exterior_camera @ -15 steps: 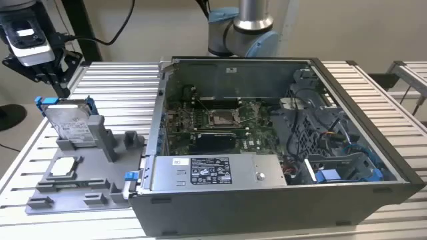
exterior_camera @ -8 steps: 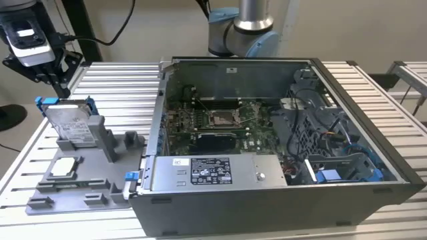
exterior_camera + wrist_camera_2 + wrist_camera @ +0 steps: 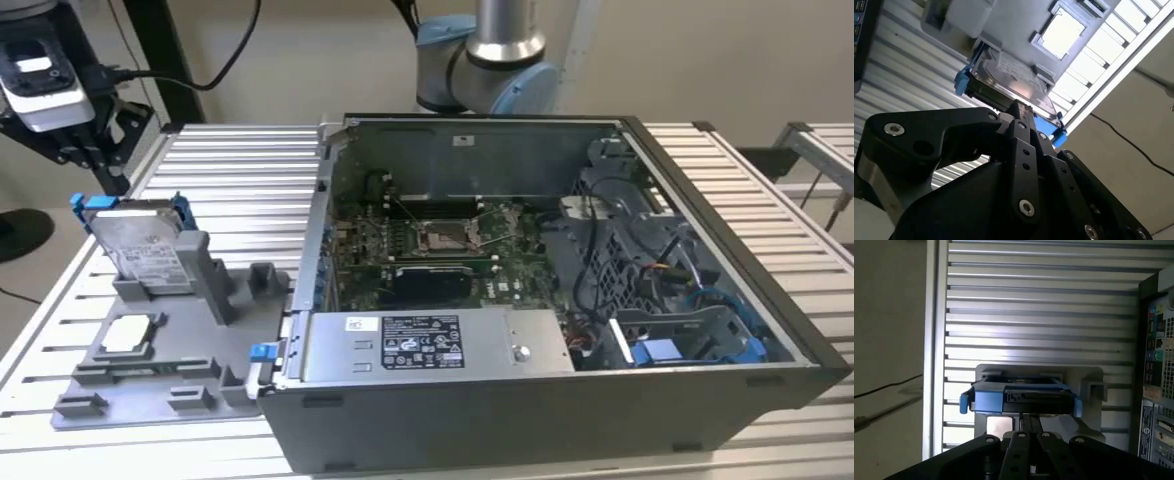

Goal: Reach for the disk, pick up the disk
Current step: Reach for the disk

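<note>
Hand [image 3: 1029, 419]: narrow, empty, hovering near the disk [image 3: 1024, 399], apart from it.
Disk: upright in grey holder [image 3: 200, 300].
Approach: I judged squaring to the disk's top edge essential.

Showing dull silver-grey metal on the disk [image 3: 124, 226], with a white label [image 3: 150, 258], probably paper. Shining smooth and slightly glossy in the blue plastic of the bracket [image 3: 989, 401]. Looking matt black across the gripper [image 3: 1021, 109], with bright metal screw heads [image 3: 894, 129]. Reading as matt grey plastic in the holder [image 3: 187, 345]. Gleaming as ribbed bare metal along the surface [image 3: 240, 170]. Wearing dark matt paint on the computer case [image 3: 534, 430].
</note>
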Motion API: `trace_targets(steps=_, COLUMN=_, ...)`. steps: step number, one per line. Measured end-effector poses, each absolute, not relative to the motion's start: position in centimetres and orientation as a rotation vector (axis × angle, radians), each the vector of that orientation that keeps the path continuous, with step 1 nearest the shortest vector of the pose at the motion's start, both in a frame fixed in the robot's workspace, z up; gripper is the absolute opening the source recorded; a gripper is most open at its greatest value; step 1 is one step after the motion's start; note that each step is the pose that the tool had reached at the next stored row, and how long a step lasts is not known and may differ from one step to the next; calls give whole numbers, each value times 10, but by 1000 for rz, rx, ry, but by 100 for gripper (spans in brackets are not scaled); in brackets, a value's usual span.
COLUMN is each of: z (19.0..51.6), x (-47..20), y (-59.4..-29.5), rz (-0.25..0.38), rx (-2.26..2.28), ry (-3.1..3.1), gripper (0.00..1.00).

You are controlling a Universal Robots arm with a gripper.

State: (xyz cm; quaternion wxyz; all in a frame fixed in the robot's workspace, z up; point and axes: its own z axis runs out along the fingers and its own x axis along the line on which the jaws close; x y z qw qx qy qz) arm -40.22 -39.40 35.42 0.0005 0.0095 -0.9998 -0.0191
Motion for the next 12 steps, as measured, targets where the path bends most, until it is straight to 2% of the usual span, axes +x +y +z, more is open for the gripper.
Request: trace_targets(steps=12, z=354, x=-425, y=-388, rz=-60, rx=30, ry=-3140, gripper=0)
